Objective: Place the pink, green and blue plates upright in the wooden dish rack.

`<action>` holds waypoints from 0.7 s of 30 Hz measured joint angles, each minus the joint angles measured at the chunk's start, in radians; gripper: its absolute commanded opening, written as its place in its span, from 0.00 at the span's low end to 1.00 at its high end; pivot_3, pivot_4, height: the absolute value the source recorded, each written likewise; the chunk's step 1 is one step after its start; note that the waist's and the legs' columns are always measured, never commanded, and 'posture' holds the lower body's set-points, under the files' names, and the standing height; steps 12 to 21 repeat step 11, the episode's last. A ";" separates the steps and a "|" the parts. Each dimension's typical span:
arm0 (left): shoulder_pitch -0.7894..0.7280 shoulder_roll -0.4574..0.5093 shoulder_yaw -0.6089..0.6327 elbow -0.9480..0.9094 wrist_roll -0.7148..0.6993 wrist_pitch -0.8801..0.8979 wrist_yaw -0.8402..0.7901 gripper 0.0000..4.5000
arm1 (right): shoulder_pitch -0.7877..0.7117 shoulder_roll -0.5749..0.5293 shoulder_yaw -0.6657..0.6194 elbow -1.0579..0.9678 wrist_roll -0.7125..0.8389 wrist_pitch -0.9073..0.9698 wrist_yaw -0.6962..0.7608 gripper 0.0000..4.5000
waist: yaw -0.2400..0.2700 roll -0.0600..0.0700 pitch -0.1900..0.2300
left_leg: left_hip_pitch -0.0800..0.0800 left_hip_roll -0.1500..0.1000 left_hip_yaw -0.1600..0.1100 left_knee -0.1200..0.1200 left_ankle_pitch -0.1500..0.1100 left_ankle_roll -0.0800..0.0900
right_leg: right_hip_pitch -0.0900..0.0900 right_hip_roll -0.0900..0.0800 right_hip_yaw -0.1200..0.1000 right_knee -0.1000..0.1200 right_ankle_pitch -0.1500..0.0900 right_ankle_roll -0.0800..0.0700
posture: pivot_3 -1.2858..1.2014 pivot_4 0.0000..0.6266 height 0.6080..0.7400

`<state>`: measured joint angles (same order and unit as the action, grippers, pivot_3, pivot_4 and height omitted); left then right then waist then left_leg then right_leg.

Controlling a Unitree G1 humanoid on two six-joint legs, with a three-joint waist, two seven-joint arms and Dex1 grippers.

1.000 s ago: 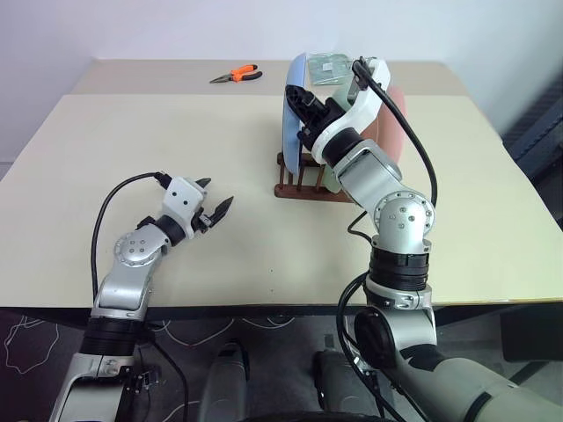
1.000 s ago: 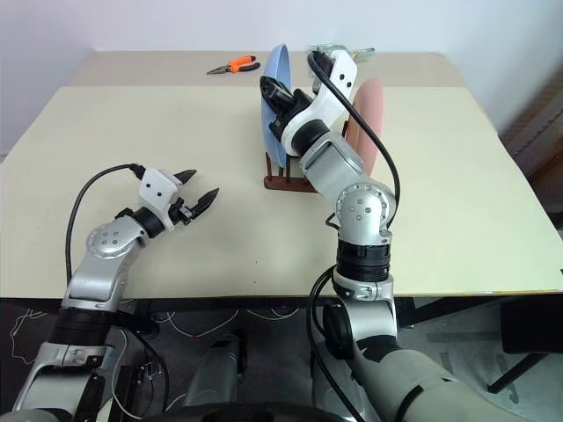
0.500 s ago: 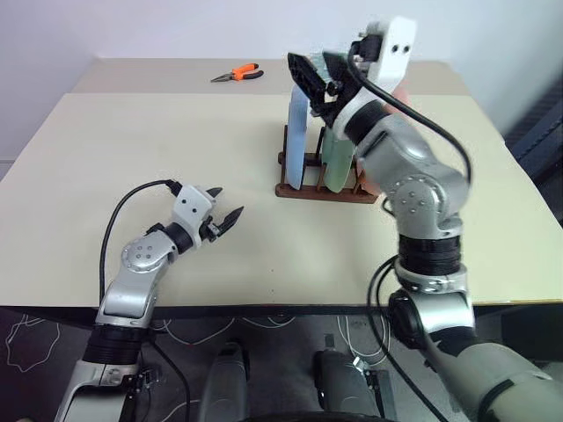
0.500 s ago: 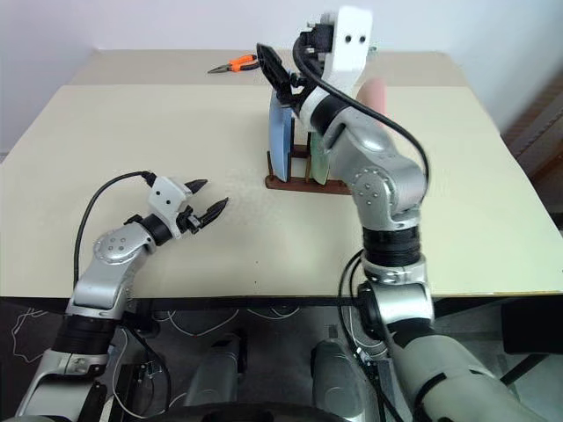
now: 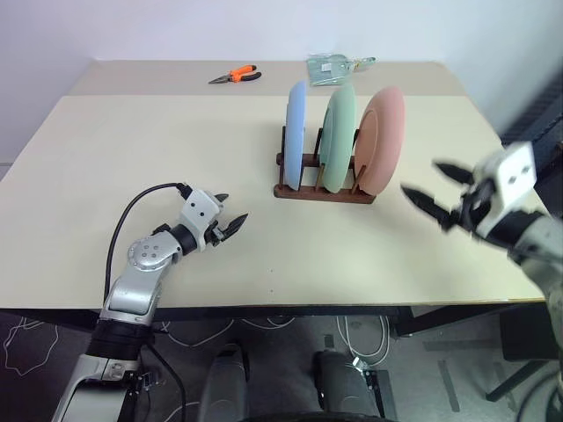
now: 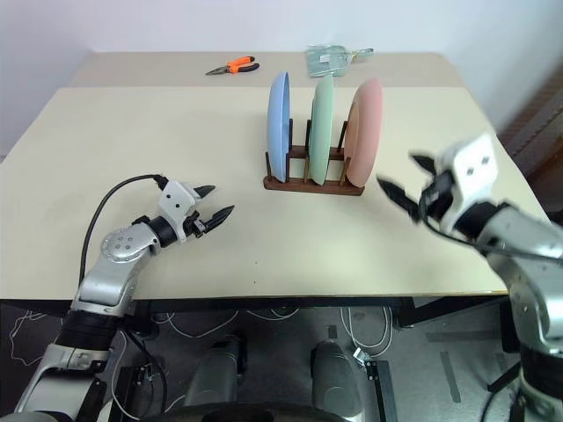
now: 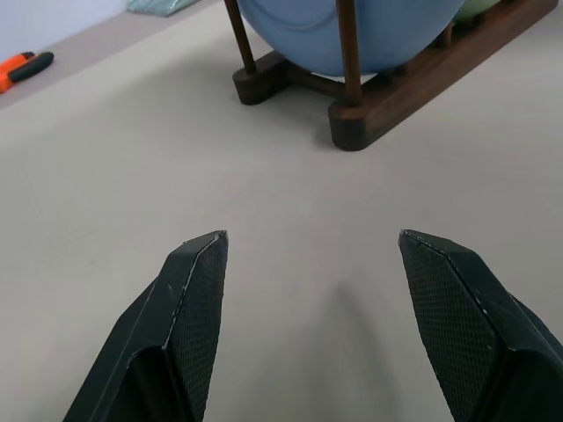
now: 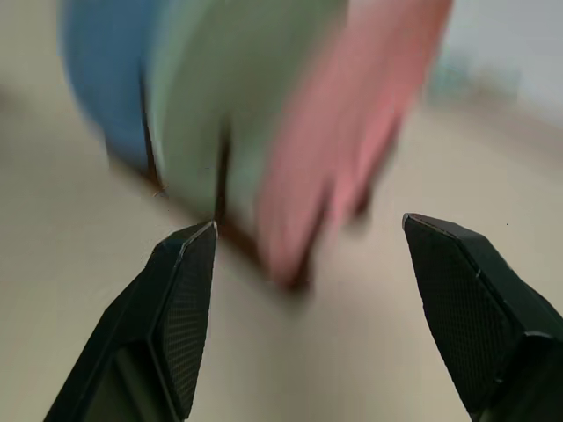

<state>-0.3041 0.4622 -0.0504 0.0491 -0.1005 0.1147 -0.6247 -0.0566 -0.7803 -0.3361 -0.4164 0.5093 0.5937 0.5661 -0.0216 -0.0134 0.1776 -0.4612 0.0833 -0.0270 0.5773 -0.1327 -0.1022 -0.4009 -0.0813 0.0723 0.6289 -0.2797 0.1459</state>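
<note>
The blue plate point(image 5: 296, 134), green plate point(image 5: 339, 136) and pink plate point(image 5: 383, 141) stand upright side by side in the wooden dish rack point(image 5: 322, 190) at the middle of the table. My right gripper point(image 5: 430, 188) hangs open and empty to the right of the rack, clear of the pink plate. Low over the table to the left of the rack, my left gripper point(image 5: 231, 216) is open with nothing between its fingers. The left wrist view shows the rack's base point(image 7: 413, 83) and the blue plate point(image 7: 352, 26) ahead of the left fingers.
Orange-handled pliers point(image 5: 236, 75) lie at the far left of the table point(image 5: 132, 149). A clear plastic packet point(image 5: 334, 66) lies at the far edge behind the rack. Bare tabletop stretches to the left and front of the rack.
My right gripper let go of the blue plate, opened, and swung away from above the rack down to the right side of the table. The blue plate now stands free. The left arm barely moved.
</note>
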 measured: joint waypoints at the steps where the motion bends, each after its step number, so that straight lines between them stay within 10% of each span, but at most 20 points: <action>1: 0.000 0.000 -0.001 0.005 0.001 -0.007 -0.005 0.71 | 0.003 0.014 0.013 0.036 -0.025 -0.028 0.002 0.76 | -0.003 0.000 0.000 | 0.000 0.000 0.000 0.000 0.000 0.000 | 0.000 0.000 0.000 0.000 0.000 0.000 | 0.52 0.24 1.00; 21: 0.025 -0.003 0.013 -0.006 0.004 -0.014 0.029 0.71 | -0.107 0.082 0.101 0.311 -0.177 -0.248 0.014 0.76 | 0.011 0.000 0.000 | 0.000 0.000 0.000 -0.001 0.000 0.000 | 0.000 0.000 0.000 0.001 0.000 0.001 | 0.52 0.24 1.00</action>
